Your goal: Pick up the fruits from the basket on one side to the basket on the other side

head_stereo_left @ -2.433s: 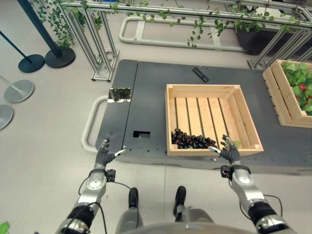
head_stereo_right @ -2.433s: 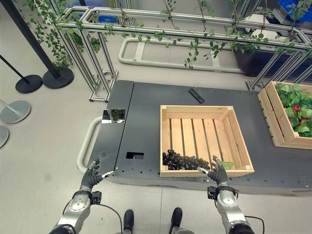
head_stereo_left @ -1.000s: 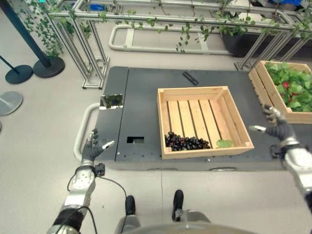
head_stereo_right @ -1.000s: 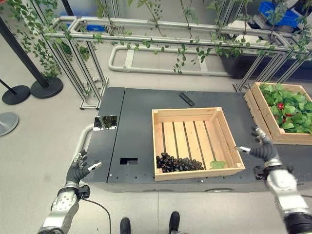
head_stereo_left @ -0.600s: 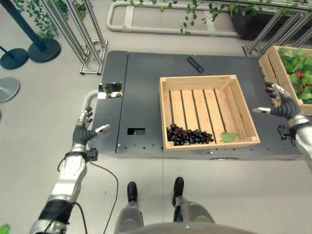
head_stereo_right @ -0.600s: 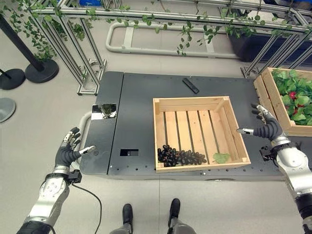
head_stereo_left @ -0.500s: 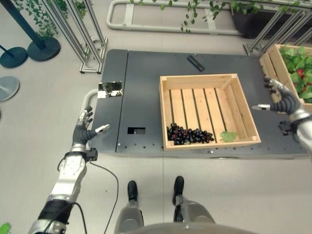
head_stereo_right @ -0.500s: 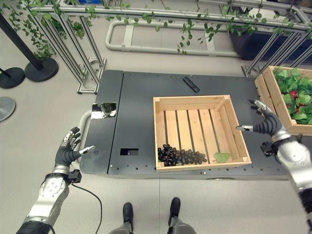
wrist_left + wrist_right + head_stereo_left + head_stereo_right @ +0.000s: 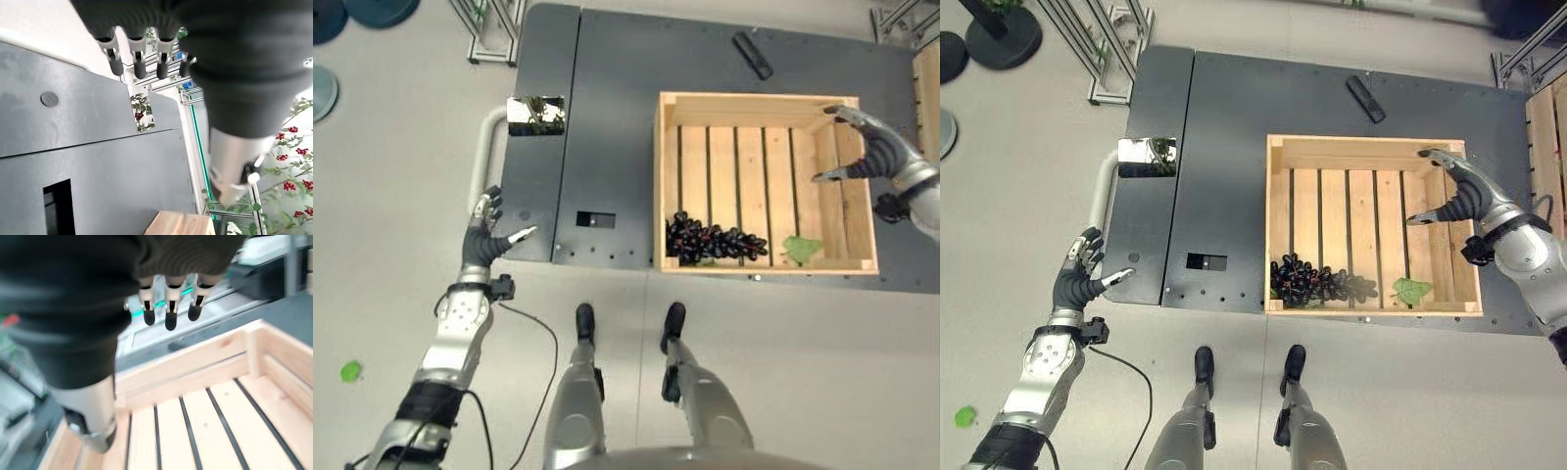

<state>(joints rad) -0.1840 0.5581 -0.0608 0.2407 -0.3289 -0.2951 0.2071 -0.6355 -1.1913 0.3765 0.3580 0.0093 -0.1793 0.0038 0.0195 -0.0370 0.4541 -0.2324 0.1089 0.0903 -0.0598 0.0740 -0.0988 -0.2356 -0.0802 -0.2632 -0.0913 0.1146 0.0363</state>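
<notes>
Right hand (image 9: 1459, 196), fingers spread and empty, over the slatted wooden crate's (image 9: 1288, 157) upper right corner.
Dark, knobbly grape cluster (image 9: 1317, 282), apparently beside a green leaf (image 9: 1412, 290), lies along the crate's lower edge; left hand (image 9: 1079, 279) open at lower left.

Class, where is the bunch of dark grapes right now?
The grapes lie inside the wooden crate, against its near wall towards the left corner, with a green leaf to their right.

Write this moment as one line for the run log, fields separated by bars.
right hand: open, empty, over crate far corner | left hand: open, idle at platform edge | grapes: in crate, near side
</notes>
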